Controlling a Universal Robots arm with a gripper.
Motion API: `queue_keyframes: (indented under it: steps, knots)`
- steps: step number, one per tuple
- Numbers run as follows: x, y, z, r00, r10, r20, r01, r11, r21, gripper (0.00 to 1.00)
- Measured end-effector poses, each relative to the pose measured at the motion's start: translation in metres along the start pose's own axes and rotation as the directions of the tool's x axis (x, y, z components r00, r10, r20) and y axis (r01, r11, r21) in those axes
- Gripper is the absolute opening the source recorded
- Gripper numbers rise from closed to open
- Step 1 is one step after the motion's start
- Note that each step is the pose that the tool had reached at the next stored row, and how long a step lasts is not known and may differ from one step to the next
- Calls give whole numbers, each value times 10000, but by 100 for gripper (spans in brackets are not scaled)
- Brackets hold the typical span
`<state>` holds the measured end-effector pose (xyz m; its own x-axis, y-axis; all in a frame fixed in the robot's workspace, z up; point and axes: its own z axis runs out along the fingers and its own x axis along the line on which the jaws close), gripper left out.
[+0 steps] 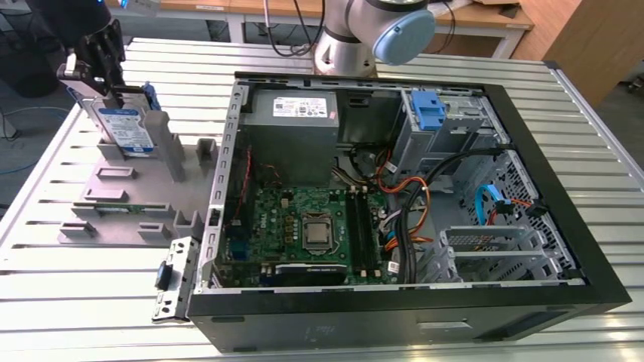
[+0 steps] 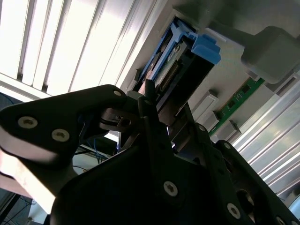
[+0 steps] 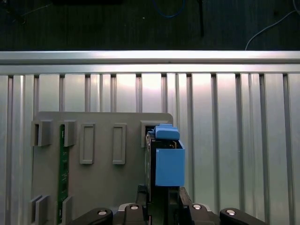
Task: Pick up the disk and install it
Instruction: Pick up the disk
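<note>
The disk [image 1: 121,127] stands upright in a slot of the grey fixture [image 1: 131,185], at the exterior view's left. It is silver-grey with a white-and-blue label and a blue bracket. My gripper [image 1: 105,89] comes down on its top edge, with a finger on each side, shut on the disk. The first wrist view looks along the disk [image 3: 168,161] edge-on, with the gripper [image 3: 163,196] clasping its near end. In the second wrist view the dark fingers [image 2: 152,110] press against the disk [image 2: 176,58] and its blue bracket.
An open computer case [image 1: 563,226] lies at the exterior view's right, with a grey power-supply box [image 1: 292,113], a motherboard [image 1: 302,226] and a drive bay with a blue latch [image 1: 427,111]. A green memory stick [image 1: 105,210] sits in the fixture. The table [image 1: 81,302] is slatted aluminium.
</note>
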<state>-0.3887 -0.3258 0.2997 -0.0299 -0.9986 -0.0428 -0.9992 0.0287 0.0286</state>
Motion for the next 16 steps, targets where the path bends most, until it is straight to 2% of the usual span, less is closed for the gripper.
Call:
queue_keyframes:
  steps: [16]
  knots:
    - [1,0,15,10000,0,1,0,10000,0,35]
